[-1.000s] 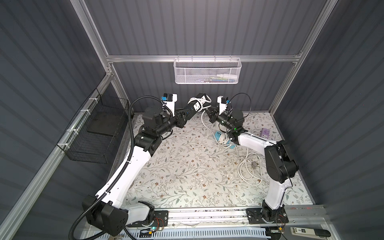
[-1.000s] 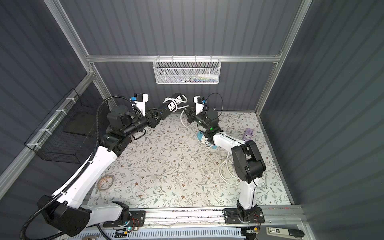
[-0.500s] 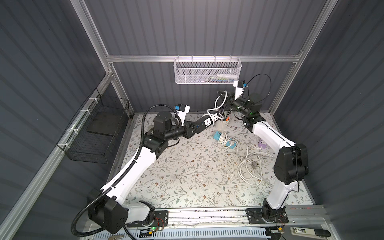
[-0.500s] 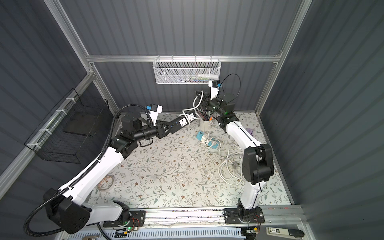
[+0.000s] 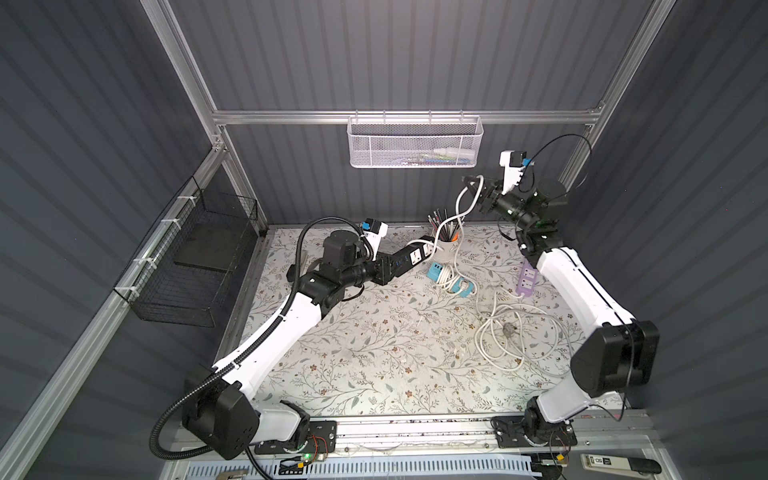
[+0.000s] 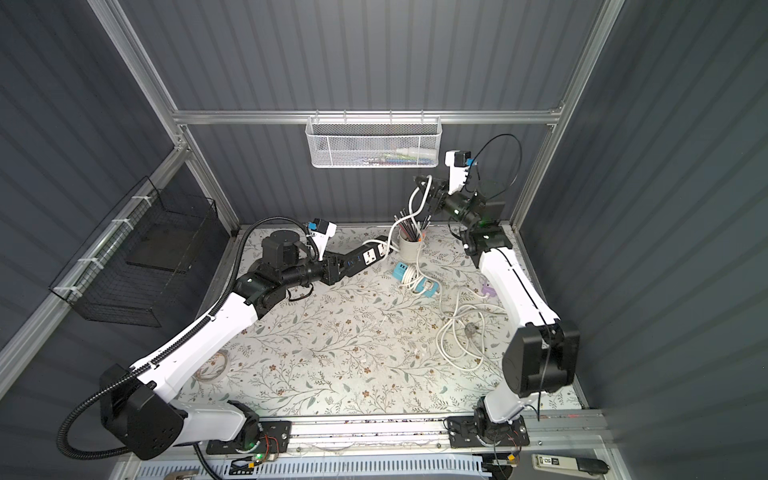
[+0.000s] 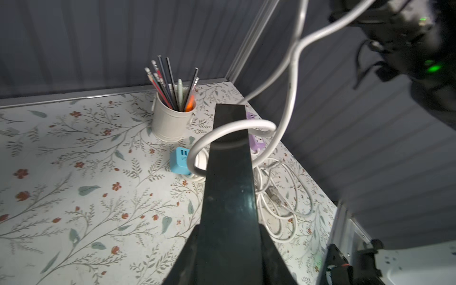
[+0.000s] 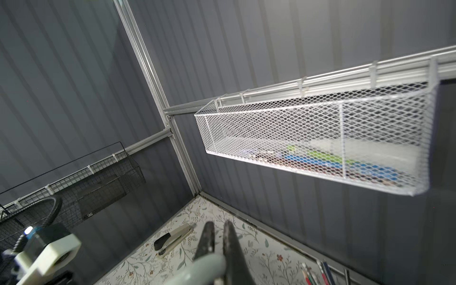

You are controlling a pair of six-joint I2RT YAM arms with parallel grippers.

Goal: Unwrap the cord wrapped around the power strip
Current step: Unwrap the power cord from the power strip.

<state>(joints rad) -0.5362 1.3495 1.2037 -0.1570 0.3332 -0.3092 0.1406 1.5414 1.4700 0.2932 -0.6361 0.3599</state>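
Left gripper [image 5: 387, 268] clamped on strip [image 5: 412, 257], end just beside cup [image 5: 445, 250]: anchor. Right gripper [image 5: 477, 192] pinches cord [image 5: 459, 204] high above cup, likely to pull single loop off strip end.

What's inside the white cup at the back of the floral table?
The white cylindrical cup holds upright pencils and pens plus something orange. Its wall hides their lower ends and the bottom.

A cup [image 5: 448, 252] of pencils stands near a blue charger [image 5: 435, 272] on the floral mat [image 5: 374, 332], a mesh basket [image 5: 415, 143] hanging above.
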